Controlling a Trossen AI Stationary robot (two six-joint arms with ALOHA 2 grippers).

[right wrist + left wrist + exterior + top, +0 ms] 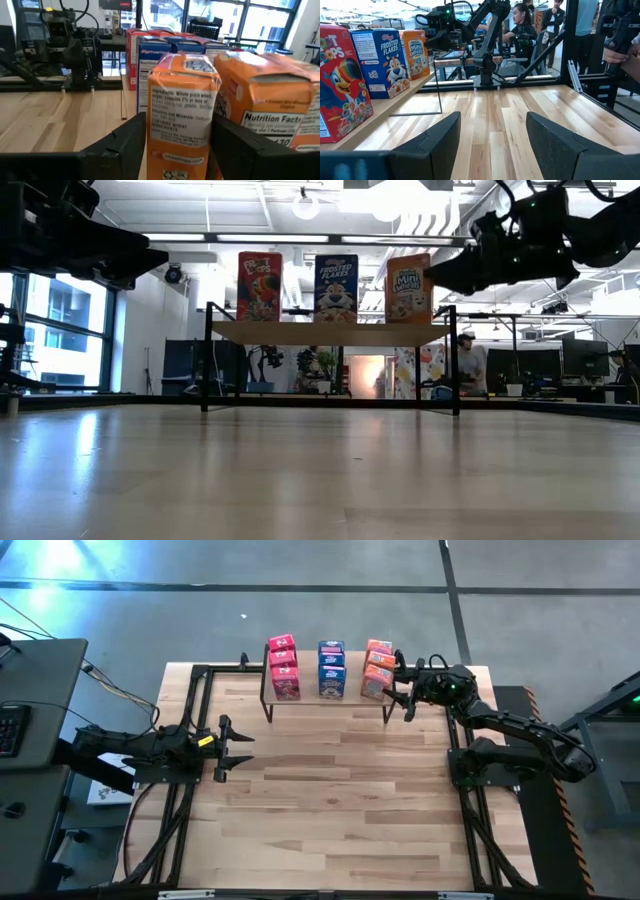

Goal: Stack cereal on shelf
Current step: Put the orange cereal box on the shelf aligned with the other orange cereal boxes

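The shelf [310,701] stands at the table's far middle, a wooden board on black legs [330,332]. On it stand three rows of boxes: red [284,667], blue [332,668] and orange [379,655]. My right gripper [403,688] is at the shelf's right end, half open around the nearest orange box [182,100]. That box is the front one of the orange row [375,687]. My left gripper [238,748] waits open and empty at the table's left, nearer the table's front than the shelf is [493,125]. My right gripper has the front orange box loosely between its two fingers, one beside each broad face [152,130]. The printed narrow side faces the wrist camera. The fingers come level from the table's right. The box is about upright, and in the low view its base [408,318] is on the shelf board.
Black metal frames lie along the table's left [190,740] and right [465,770] sides. A desk with a keyboard [10,725] stands left of the table. People sit and stand beyond the table [520,25]. Bare tabletop [330,800] lies in front of the shelf.
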